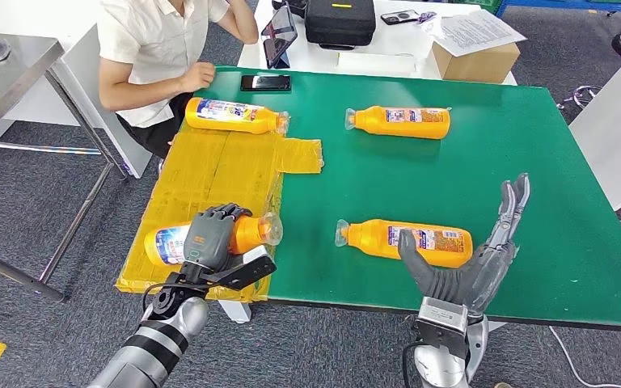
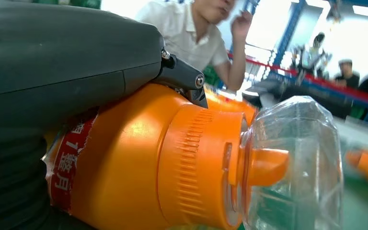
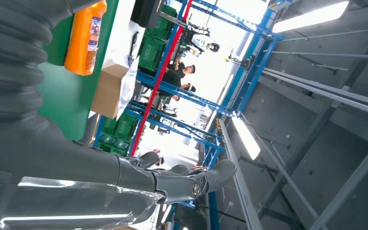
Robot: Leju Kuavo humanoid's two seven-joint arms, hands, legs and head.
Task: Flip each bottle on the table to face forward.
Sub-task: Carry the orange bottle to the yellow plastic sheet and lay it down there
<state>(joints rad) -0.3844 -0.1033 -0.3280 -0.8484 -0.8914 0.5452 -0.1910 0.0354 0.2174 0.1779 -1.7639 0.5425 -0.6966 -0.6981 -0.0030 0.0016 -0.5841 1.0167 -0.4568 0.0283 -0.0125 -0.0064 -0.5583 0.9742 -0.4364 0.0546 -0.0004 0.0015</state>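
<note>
Left hand: the left hand sits at the lower left of the head view, fingers wrapped over the top of the near-left bottle and clamped on it. In the left wrist view the grey cover presses along the orange body, with the clear cap at the right of that frame.
Near-left bottle: held on its side above the yellow taped cardboard, lower left of the frame, clear cap pointing right toward the green.
Right hand: the right hand stands at the lower right of the head view, fingers straight and spread upward, thumb out to the left, holding nothing. Its thumb and the near-right bottle: contact I cannot tell.
Near-right bottle: the near-right bottle lies on its side on the green table, lower centre, cap to the left, label showing.
Far-left bottle: the far-left bottle lies at the upper left, at the far end of the cardboard, cap to the right, label showing.
Far-right bottle: the far-right bottle lies at upper centre on the green, cap to the left; it shows too at the upper left of the right wrist view.
Person: a person in a white shirt sits at the upper left, one fist on the table edge beside a black phone.
Background: a brown cardboard box and a black case sit along the top of the frame.
</note>
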